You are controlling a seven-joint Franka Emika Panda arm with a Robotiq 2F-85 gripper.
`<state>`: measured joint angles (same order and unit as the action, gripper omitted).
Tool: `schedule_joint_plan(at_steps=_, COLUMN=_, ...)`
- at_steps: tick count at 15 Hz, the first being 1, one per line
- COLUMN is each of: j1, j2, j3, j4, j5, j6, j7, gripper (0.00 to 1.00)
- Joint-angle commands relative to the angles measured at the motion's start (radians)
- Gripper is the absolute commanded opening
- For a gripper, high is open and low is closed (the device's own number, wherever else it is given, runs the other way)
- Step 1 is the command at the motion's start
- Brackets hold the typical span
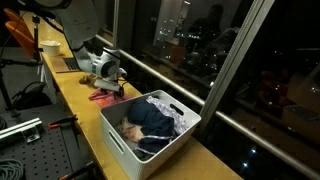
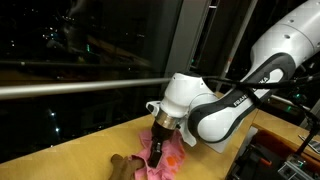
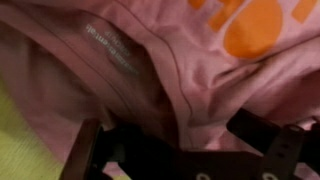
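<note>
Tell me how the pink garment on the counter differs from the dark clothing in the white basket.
The pink garment lies on the counter; the dark clothing sits bundled in the white basket. The pink garment carries an orange print; the dark clothing shows none. The gripper is down at the pink garment, away from the dark clothing. Both are crumpled fabric.

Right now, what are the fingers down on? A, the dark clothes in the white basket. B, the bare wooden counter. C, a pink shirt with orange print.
C: in the wrist view the fingers straddle folds of the pink shirt, its orange print in sight, and an exterior view shows it lying on the counter, outside the white basket.
</note>
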<state>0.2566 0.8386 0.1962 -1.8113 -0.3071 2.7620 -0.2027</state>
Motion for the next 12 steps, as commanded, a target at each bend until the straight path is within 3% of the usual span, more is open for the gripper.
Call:
schedule_joint_plan(at_steps=1, j1=-0.009, j2=0.020, j3=0.016, j4=0.031, j5=0.033, j6=-0.026, j7=-0.034, gripper=0.43)
schedule_joint_plan(at_steps=7, j1=-0.001, j2=-0.046, j3=0.009, j4=0.008, j5=0.029, j6=-0.044, j7=-0.020, gripper=0.01)
schedule_joint_plan(at_steps=12, j1=0.020, j2=-0.253, j3=-0.025, j4=-0.052, j5=0.005, j6=-0.117, j7=0.013, gripper=0.00)
